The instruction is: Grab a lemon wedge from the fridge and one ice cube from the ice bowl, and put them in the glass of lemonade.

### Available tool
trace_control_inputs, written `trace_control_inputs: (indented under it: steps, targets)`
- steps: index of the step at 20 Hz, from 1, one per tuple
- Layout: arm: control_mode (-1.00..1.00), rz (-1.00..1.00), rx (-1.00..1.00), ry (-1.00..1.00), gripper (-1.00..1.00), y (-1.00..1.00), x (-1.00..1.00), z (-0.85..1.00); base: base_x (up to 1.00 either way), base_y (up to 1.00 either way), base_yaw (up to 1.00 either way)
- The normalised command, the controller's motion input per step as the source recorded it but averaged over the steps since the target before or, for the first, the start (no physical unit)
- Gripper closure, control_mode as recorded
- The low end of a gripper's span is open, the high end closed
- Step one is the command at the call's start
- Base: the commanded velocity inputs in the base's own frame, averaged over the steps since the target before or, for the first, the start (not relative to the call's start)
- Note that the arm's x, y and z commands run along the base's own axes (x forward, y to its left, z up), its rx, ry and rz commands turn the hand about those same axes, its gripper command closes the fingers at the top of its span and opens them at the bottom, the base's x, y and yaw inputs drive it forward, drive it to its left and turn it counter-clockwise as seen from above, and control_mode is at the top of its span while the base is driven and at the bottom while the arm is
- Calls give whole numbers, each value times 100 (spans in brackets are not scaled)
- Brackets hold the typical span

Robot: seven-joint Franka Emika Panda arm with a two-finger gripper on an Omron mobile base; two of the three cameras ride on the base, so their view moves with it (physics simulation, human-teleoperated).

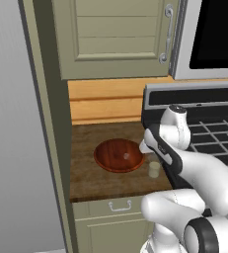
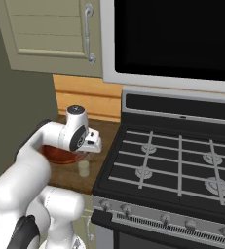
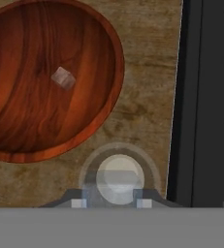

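My gripper hangs straight over the glass of lemonade, a short clear tumbler on the wooden counter. Its fingertips stand narrowly apart, shut on what looks like a small greyish-white ice cube. From the base cameras the gripper is just above the glass. The round reddish-brown ice bowl sits left of the glass with one more ice cube inside. The lemon wedge is out of view.
A black gas stove borders the counter on the right, close to the glass. Beige cabinets and a microwave hang above. A plain grey face, perhaps the fridge's side, closes the left.
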Motion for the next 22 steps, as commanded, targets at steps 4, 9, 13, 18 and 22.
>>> trace_control_inputs:
  steps: [4,9,13,18,22]
  targets:
    - [-100,0,0,0,100,0,10,-9,0,0,0]
    - [-100,0,0,0,-100,0,0,0,0,0,0]
    - [-100,0,0,0,-100,0,0,0,0,0,0]
    - [-100,0,0,1,-100,-1,0,0,0,0,0]
    - [-100,0,1,-1,-100,-1,-5,6,0,0,0]
